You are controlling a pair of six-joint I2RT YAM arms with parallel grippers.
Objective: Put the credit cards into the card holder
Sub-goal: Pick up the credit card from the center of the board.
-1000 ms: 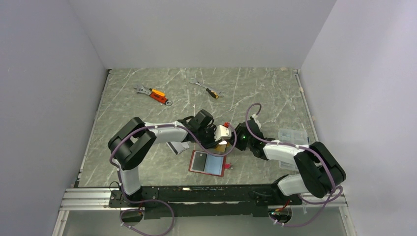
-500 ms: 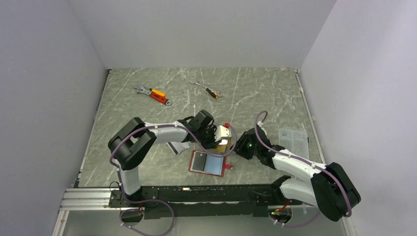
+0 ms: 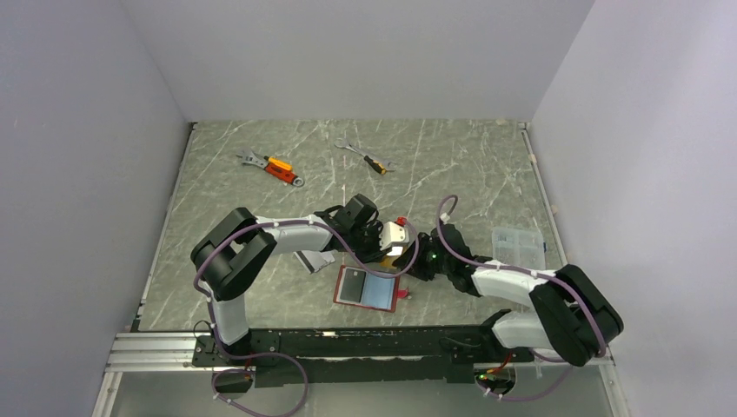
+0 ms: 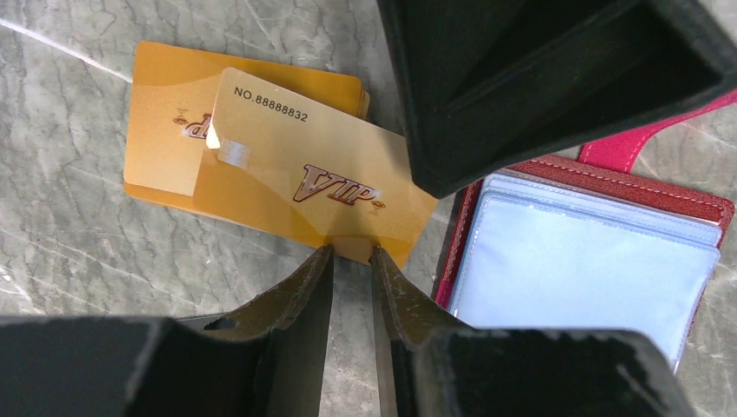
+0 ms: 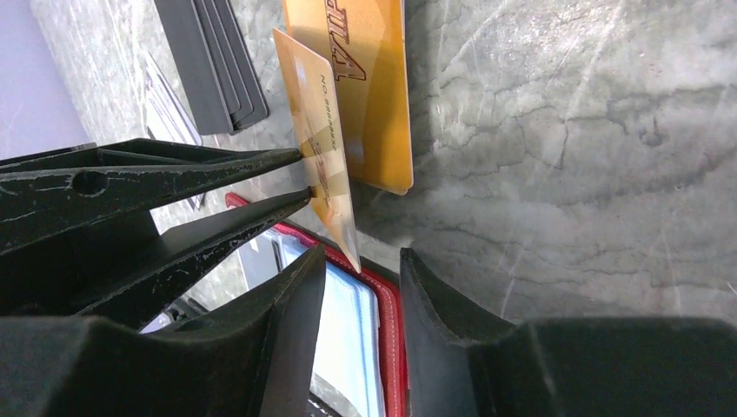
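Observation:
My left gripper (image 4: 352, 250) is shut on the edge of an orange-gold credit card (image 4: 295, 174), which it holds tilted up off the table. A second gold card (image 4: 165, 130) lies flat beneath it. The red card holder (image 4: 582, 278) lies open beside them, pale blue pockets up. In the right wrist view my right gripper (image 5: 361, 256) is open over the holder (image 5: 391, 321). The held card's (image 5: 326, 148) lower corner reaches the mouth of its jaws without being clamped. From above, both grippers meet just above the holder (image 3: 369, 289).
A stack of dark grey cards (image 5: 213, 61) lies on the table to the left of the gold ones. Two wrenches (image 3: 271, 165) (image 3: 369, 159) lie far back. A clear plastic box (image 3: 519, 241) sits at the right.
My right gripper drew back to the right, then came in again toward the held card. The left gripper and its card have stayed put.

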